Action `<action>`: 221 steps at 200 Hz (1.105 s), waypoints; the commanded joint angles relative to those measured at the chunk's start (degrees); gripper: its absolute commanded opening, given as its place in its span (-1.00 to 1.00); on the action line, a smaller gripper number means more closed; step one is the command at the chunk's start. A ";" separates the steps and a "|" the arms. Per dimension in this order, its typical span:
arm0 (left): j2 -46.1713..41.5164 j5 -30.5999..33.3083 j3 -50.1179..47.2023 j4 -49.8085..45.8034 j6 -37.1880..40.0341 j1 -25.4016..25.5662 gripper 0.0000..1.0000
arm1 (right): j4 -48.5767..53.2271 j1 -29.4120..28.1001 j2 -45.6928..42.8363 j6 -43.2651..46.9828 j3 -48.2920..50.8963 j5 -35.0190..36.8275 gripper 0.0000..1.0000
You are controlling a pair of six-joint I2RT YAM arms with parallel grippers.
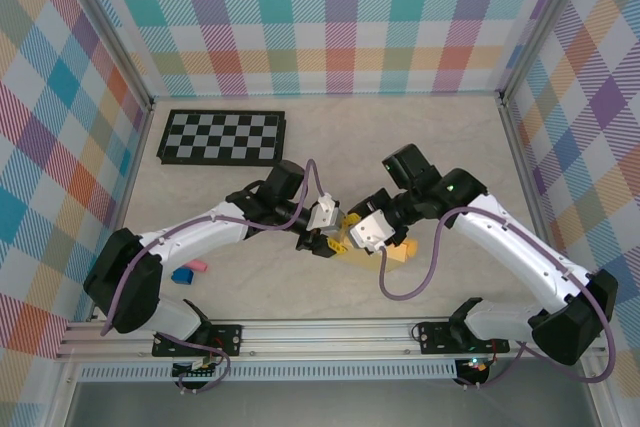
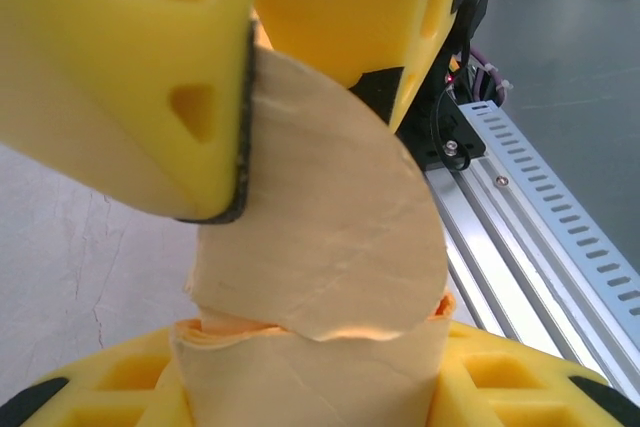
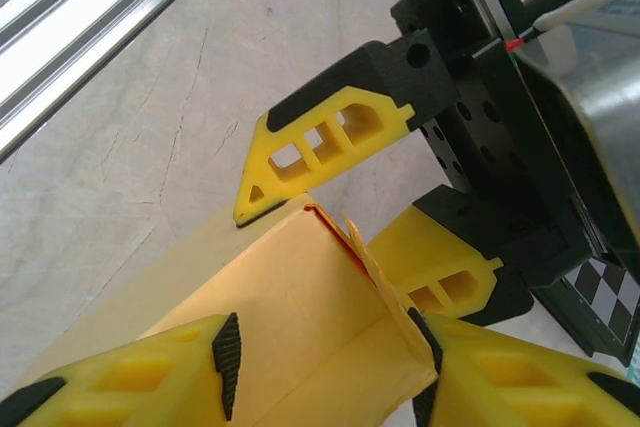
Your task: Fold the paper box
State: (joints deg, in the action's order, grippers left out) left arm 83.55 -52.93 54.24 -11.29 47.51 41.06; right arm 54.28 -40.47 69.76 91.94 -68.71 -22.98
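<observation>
Yellow plastic fingers of the left gripper, webbed and black-padded, pressed both sides of the paper box, 1 thin, creased orange-yellow card shell at mid-table. The right gripper, partly closed, was at its end flap. 1 checkerboard lay behind on the pale, crackled table, walled by 3 plaid panels.

— Top camera?
— High behind the bases, looking down and forward; the left pincer and right pincer sit small, mid-frame.
— Wrists?
— Each rides just behind its own pincer, facing along the fingers, very close. Both share the box between the pincers.
</observation>
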 commanded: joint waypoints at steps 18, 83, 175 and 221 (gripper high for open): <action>0.98 -2.06 2.52 -3.02 2.91 -0.40 -0.18 | 2.14 -2.30 -3.40 6.03 1.60 0.23 0.05; 1.80 -0.54 2.12 -2.46 2.07 0.05 -0.17 | 1.18 -4.98 -4.63 10.02 2.34 3.26 0.03; 2.41 -0.43 2.58 -3.10 2.12 0.06 -0.17 | -0.67 -7.84 -4.08 20.32 5.43 11.41 -0.07; 3.41 0.03 3.16 -6.11 3.85 0.27 -0.17 | 0.76 -8.51 -4.85 24.04 3.99 14.78 -0.12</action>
State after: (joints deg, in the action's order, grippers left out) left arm 86.56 -51.77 55.44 -15.31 49.47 41.17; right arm 50.61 -48.51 65.93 112.22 -64.42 -9.91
